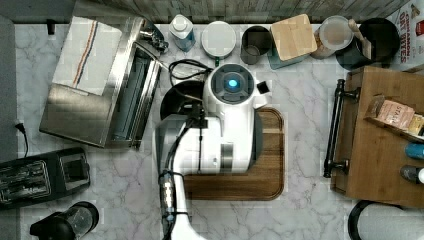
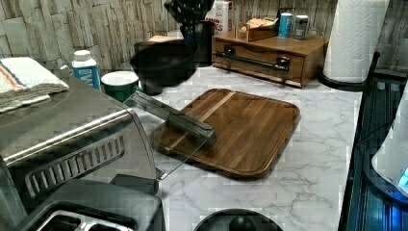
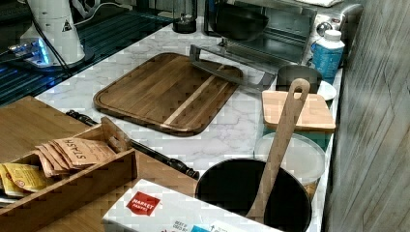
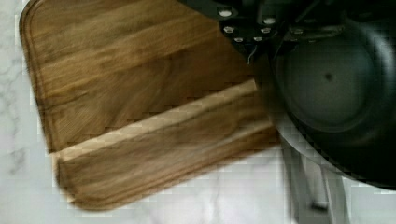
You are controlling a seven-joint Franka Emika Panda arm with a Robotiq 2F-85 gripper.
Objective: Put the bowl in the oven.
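Observation:
The black bowl (image 1: 178,98) hangs in the air just off the top view's left edge of the cutting board, next to the oven's (image 1: 80,107) lowered glass door (image 1: 136,95). In the right view the bowl (image 3: 240,21) hovers above the open door, in front of the oven's (image 3: 290,29) mouth. The left view has the bowl (image 2: 161,63) raised beyond the door (image 2: 169,120). In the wrist view my gripper (image 4: 264,44) is shut on the rim of the bowl (image 4: 336,93), with the door's metal frame below it.
A wooden cutting board (image 1: 260,175) lies under my arm. A folded towel (image 1: 85,52) rests on the oven. A black slot toaster (image 1: 40,175) stands at the top view's lower left. Bottles, cups and a utensil pot (image 1: 372,42) line the back wall; a wooden drawer box (image 1: 380,135) stands at the top view's right.

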